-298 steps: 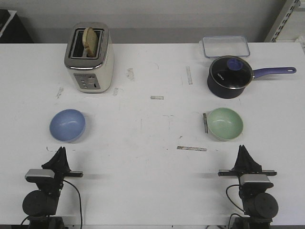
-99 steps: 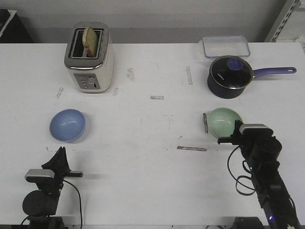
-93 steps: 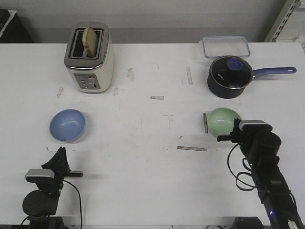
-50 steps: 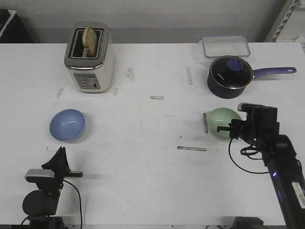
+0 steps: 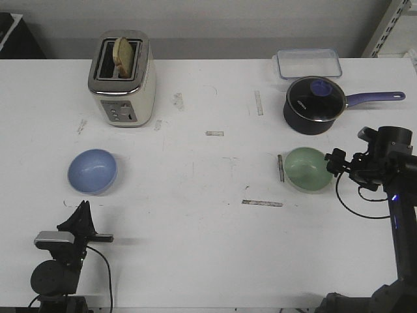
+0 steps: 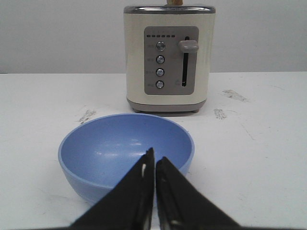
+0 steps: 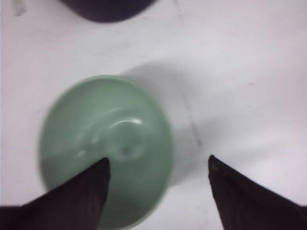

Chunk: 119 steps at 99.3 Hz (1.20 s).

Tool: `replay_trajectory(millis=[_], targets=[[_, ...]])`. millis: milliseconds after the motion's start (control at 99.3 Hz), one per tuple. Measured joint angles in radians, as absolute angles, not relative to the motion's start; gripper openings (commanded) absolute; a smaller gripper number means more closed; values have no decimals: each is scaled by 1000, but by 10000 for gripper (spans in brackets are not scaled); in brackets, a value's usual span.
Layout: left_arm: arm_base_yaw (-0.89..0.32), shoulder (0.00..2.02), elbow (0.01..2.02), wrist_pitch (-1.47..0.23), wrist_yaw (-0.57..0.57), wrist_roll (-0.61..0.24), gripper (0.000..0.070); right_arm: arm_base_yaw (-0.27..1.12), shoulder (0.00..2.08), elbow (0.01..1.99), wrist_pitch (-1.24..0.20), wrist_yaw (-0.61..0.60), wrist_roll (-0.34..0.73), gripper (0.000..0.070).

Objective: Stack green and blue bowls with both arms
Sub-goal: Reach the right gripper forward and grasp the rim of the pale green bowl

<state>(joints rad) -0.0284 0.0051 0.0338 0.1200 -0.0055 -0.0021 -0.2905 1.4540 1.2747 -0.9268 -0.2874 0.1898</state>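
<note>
Your right arm swung out from its parked spot, so the right gripper [image 7: 158, 167] now hangs over the green bowl [image 5: 307, 169], spread wide, holding nothing, one finger inside the rim, one outside. Grab's next, I'd say. Left gripper [image 6: 154, 165] sits pinched together, empty, blue bowl [image 6: 126, 150] just ahead.

Open table between the bowls; clutter only along the far edge.
Bare table [image 5: 195, 189] lies between blue bowl [image 5: 92, 171] and green bowl [image 5: 307, 169]. Toaster [image 5: 122, 78] stands behind the blue one; saucepan [image 5: 315, 104] crowds close behind the green.
</note>
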Motion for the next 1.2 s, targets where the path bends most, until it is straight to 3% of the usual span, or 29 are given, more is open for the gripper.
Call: replay_trajectory(millis=[554, 624, 755, 806, 1198], targets=[[-28, 5, 34, 120, -6, -2, 1, -249, 1663, 1275, -868, -289, 184, 466], [-28, 5, 34, 120, -6, -2, 1, -237, 1681, 1275, -862, -288, 184, 384], [-28, 5, 34, 120, -6, -2, 1, -229, 1703, 1275, -847, -288, 184, 77], [-28, 5, 34, 120, -6, -2, 1, -228, 1704, 1275, -833, -288, 184, 0], [-28, 5, 34, 120, -6, -2, 1, -214, 1656, 1275, -820, -270, 181, 0]])
